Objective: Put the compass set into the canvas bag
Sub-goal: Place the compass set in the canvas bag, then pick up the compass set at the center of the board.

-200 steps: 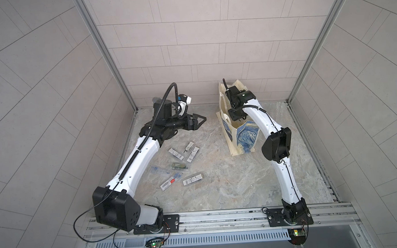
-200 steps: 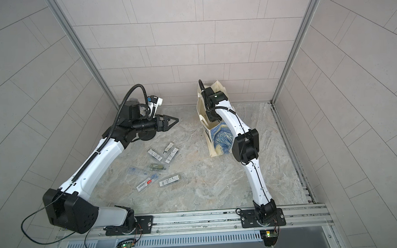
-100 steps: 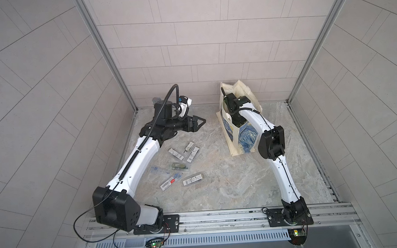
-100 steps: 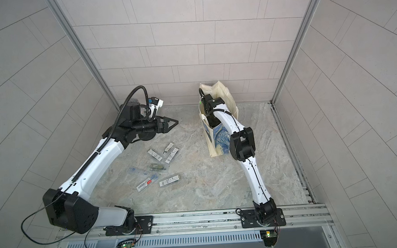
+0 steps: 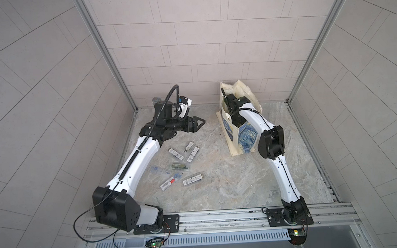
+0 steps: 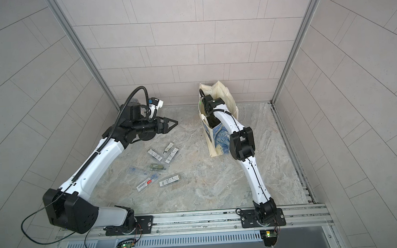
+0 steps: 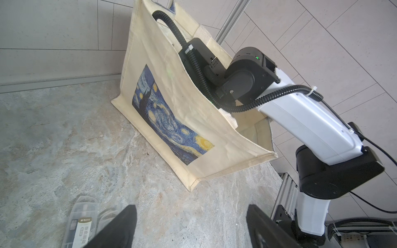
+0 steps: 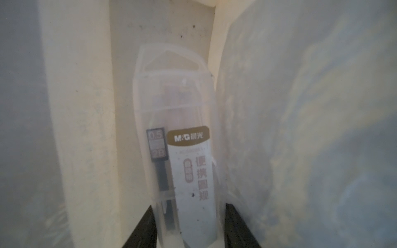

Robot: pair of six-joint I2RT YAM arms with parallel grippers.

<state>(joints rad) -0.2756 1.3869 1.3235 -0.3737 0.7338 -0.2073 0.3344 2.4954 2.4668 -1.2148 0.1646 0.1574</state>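
So the right arm (image 5: 253,118) has dropped a fair bit over the last second. A moment back its wrist was hanging above the mouth of the bag (image 5: 245,136), now the whole front end is down inside it, and in both top views only the wrist pokes out of the opening. The right gripper (image 8: 189,232) is buried in there. The right wrist view shows its fingers (image 8: 141,227) pinching the compass set (image 8: 176,128), a clear plastic case with a brown-and-white label, one finger on each long edge. The case points down at the floor of the bag, but I can't tell if its far end touches the bottom yet. My read is that the drop-off is basically lined up, and what's left is letting go and backing out

The left gripper (image 7: 191,227) hasn't really budged. It hangs over the table (image 5: 218,185), well apart from the bag, with its fingers (image 7: 120,225) spread wide and nothing between them

Other stuff: a scatter of spare cases (image 5: 178,165) lies flat on the table, between the arms and nearer the left one, all still waiting

What could get in the way is the cloth. The soft walls sit close on both sides of the case, so there's little room. Up at the mouth, the handle (image 7: 227,117) and the arm's cable (image 7: 193,64) look like they could catch on the way out and drag or tip the bag
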